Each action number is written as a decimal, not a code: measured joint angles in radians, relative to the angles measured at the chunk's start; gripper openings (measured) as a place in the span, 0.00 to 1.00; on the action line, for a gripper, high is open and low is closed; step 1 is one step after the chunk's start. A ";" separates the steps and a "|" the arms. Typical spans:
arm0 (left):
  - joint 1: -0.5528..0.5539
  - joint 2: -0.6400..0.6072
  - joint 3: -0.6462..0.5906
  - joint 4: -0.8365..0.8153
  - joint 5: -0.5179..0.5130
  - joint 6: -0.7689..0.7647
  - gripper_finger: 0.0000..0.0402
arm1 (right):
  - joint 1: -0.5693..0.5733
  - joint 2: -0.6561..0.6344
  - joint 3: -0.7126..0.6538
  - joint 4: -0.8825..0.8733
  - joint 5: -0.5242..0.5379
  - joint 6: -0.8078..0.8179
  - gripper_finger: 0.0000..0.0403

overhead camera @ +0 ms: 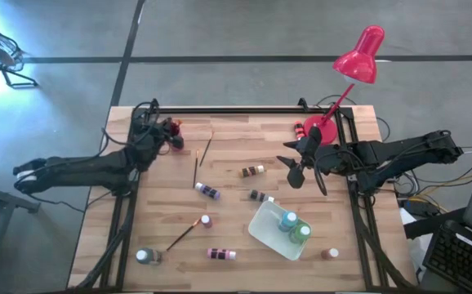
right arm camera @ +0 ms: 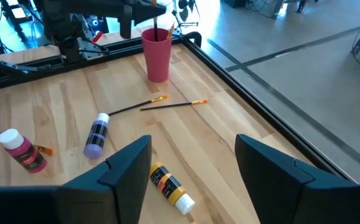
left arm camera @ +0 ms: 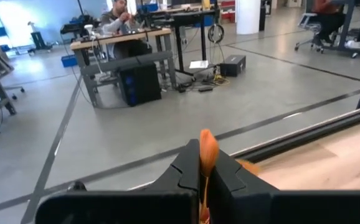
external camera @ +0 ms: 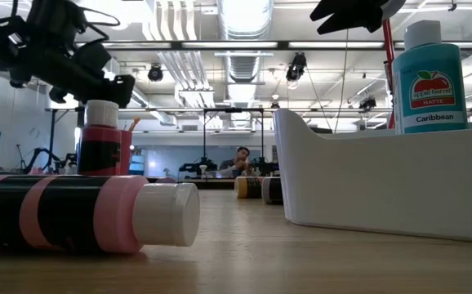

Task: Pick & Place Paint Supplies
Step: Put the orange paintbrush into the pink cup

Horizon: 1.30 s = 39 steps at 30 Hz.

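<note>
a: paint supplies, why are they split up like that
b: two bottles (overhead camera: 295,226) already stand upright in the white tray (overhead camera: 265,232), so that looks like the bottle bin, the rest lie scattered on the table (overhead camera: 236,265)
a: and the brushes
b: the left gripper (overhead camera: 173,137) hangs over the pink cup (right arm camera: 156,54) at the far corner, fingers closed on an orange-tipped paintbrush (left arm camera: 208,155), likely about to drop it in with the one already there
a: right arm
b: the right gripper (overhead camera: 299,167) hovers with fingers open and empty above the yellow bottle (right arm camera: 170,185), probably its next pick
</note>
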 joint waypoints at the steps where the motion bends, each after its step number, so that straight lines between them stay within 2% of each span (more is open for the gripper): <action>1: 0.000 0.003 -0.002 -0.001 0.001 -0.004 0.02 | 0.000 0.000 0.000 0.000 0.000 -0.001 0.55; 6: 0.000 0.026 -0.002 -0.003 0.004 -0.013 0.02 | 0.001 0.000 0.000 0.000 0.000 -0.003 0.55; 24: 0.002 0.132 -0.002 -0.001 0.016 -0.041 0.02 | 0.001 0.000 0.000 0.000 0.017 -0.013 0.64; 39: 0.002 0.101 0.023 -0.004 0.040 -0.022 0.34 | 0.001 0.000 0.000 -0.001 0.016 -0.011 0.66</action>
